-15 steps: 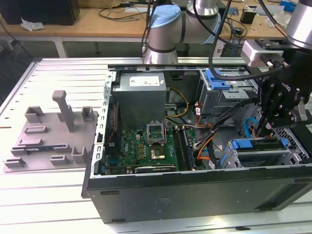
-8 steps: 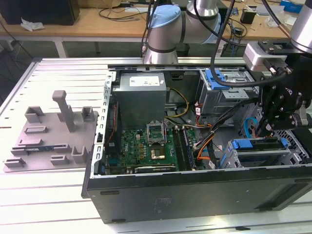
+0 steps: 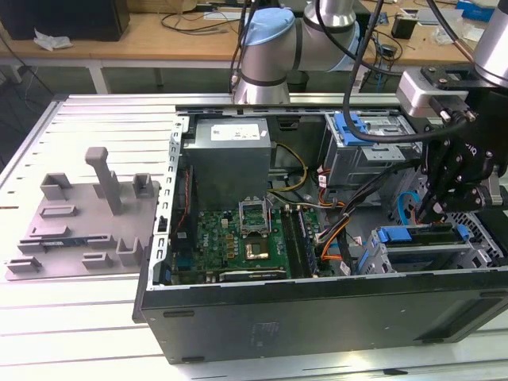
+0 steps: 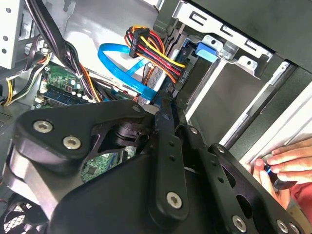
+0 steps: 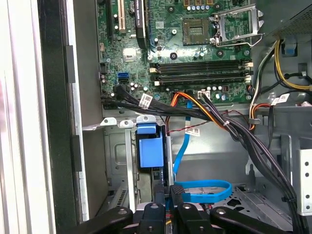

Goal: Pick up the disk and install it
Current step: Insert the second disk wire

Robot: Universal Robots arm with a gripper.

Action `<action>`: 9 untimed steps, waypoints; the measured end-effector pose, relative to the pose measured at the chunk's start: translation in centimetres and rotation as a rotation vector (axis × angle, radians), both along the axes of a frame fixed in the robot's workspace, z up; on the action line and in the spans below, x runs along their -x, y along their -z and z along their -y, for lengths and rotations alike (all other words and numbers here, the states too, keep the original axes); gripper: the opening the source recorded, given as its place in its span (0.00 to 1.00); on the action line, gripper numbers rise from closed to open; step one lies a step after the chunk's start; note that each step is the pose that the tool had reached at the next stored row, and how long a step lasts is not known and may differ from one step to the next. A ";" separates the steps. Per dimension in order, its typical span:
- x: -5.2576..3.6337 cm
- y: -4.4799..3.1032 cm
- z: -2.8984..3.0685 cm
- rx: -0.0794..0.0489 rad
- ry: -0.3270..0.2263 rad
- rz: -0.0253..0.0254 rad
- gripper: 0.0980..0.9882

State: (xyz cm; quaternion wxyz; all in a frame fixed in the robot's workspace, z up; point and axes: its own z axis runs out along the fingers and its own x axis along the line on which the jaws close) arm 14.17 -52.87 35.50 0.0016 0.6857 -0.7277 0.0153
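Here, the second wrist view alone shows a hand [image 4: 287, 168] beside the case [image 4: 273, 29].

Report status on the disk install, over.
End effector down at drive cage. Disk edge-on in the cage, blue carrier showing. Blue cable close beside; a hand at case edge.

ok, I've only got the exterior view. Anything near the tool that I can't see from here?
Observer: Yes. The second wrist view shows a person's hand close beside the arm's linkage.
Operator: cables?
Observer: In the first wrist view a blue flat cable loops right next to the tool.
Operator: anything else in there?
Observer: The second wrist view shows a red, yellow and black power lead with its plug lying against that blue cable.
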 end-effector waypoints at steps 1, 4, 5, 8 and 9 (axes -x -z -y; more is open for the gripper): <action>0.00 0.00 0.02 0.000 0.000 0.0000 0.07; -0.03 0.00 0.12 0.000 0.000 0.0000 0.07; -0.05 0.00 0.14 0.000 0.000 0.0000 0.07; -0.09 0.00 0.23 0.000 0.000 0.0000 0.07; -0.10 0.01 0.24 0.000 0.000 0.0000 0.07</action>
